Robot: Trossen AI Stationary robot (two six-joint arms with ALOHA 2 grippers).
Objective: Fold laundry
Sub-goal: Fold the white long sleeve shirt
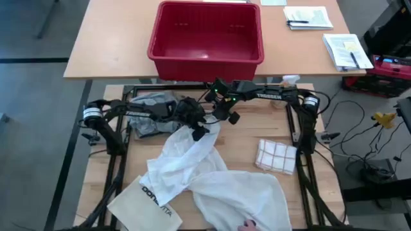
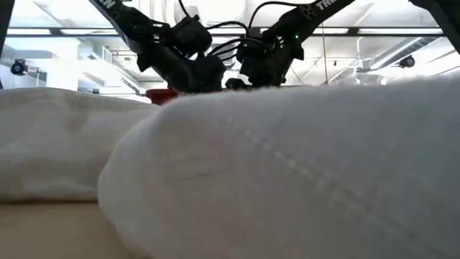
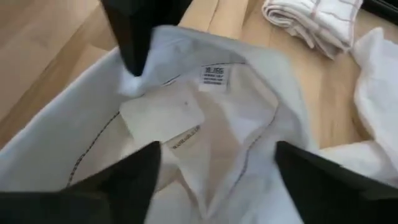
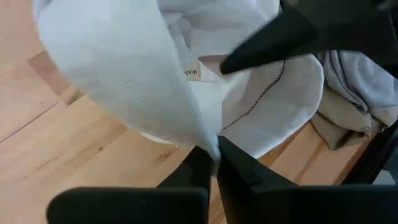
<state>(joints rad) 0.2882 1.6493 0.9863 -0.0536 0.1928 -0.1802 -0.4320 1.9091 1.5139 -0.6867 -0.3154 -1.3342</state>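
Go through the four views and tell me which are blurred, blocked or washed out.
Low view: the large white shirt fills the frame, close and soft, with blown-out ceiling lights behind. Left wrist view: motion-soft, collar label barely legible; the open left gripper is dark. Right wrist view: blurred cloth, pinched by the right gripper. High view: evenly lit, clearest.

You have the white shirt (image 1: 212, 173) spread across the middle and near edge of the desk (image 1: 327, 212), its collar end lifted toward the far side where both arms meet. The left gripper (image 1: 200, 131) and right gripper (image 1: 226, 114) sit close together over that collar. Left of them, at the far left of the desk, lies the grey T-shirt (image 1: 149, 110). A folded towel (image 1: 276, 156) rests right of the shirt. The bag (image 1: 146, 204) lies at the near left, partly under the shirt. Behind your desk, a bin (image 1: 207, 33) stands on another table (image 1: 109, 38), papers (image 1: 309, 17) to its right.
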